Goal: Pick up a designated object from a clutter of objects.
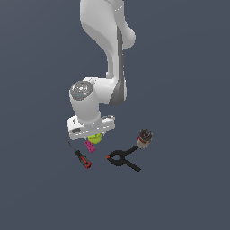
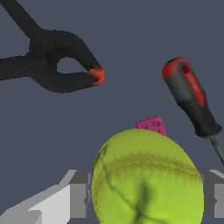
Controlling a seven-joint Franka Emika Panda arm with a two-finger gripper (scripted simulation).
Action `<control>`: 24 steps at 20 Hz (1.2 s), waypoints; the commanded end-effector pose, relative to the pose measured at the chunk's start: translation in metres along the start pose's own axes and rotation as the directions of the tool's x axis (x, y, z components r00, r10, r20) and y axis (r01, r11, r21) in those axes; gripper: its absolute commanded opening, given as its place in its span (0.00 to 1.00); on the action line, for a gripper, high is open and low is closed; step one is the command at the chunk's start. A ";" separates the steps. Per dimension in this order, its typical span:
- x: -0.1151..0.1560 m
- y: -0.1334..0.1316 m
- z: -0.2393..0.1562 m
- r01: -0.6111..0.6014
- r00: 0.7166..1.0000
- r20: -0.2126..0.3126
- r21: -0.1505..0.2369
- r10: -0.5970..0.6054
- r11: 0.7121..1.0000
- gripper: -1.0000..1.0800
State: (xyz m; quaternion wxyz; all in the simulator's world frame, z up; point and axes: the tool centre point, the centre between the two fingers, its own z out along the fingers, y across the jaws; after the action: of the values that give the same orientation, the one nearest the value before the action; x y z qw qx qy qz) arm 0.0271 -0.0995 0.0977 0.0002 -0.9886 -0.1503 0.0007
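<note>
Jaws closed on yellow-green ball [image 2: 148,177], one grey finger [image 2: 81,199] pressed to each side in wrist view. In exterior view, gripper [image 1: 93,134] sits left of frame centre, ball [image 1: 95,138] only partly visible beneath white hand. Whether ball rests on desk [image 1: 179,197] or is raised, hard to tell. Pink block [image 1: 90,146] just below ball in frame. Screwdriver [image 1: 81,157] lower left of block. Black clamp [image 1: 122,160] with red tips right of it. Brownish-white cylinder [image 1: 144,138] further right, at end of clamp's upper handle.
</note>
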 end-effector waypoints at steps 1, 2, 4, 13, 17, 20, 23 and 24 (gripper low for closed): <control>0.007 0.003 -0.021 0.000 1.000 -0.002 -0.001 0.000 1.000 0.00; 0.009 0.005 -0.030 0.000 1.000 -0.002 -0.001 0.000 1.000 0.00; 0.015 0.008 -0.049 0.000 1.000 -0.002 -0.001 0.000 1.000 0.00; 0.043 0.022 -0.138 0.001 1.000 -0.002 0.000 -0.001 1.000 0.00; 0.056 0.028 -0.175 0.001 1.000 -0.002 0.000 -0.001 1.000 0.00; 0.064 0.033 -0.200 0.001 1.000 -0.002 0.000 -0.001 1.000 0.00; 0.072 0.037 -0.222 0.001 1.000 -0.002 0.000 -0.001 1.000 0.00; 0.075 0.038 -0.229 0.001 1.000 -0.002 0.000 -0.001 1.000 0.00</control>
State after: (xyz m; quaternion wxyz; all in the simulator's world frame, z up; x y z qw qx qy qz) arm 0.1057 -0.1131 0.3145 0.0004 -0.9886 -0.1506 -0.0001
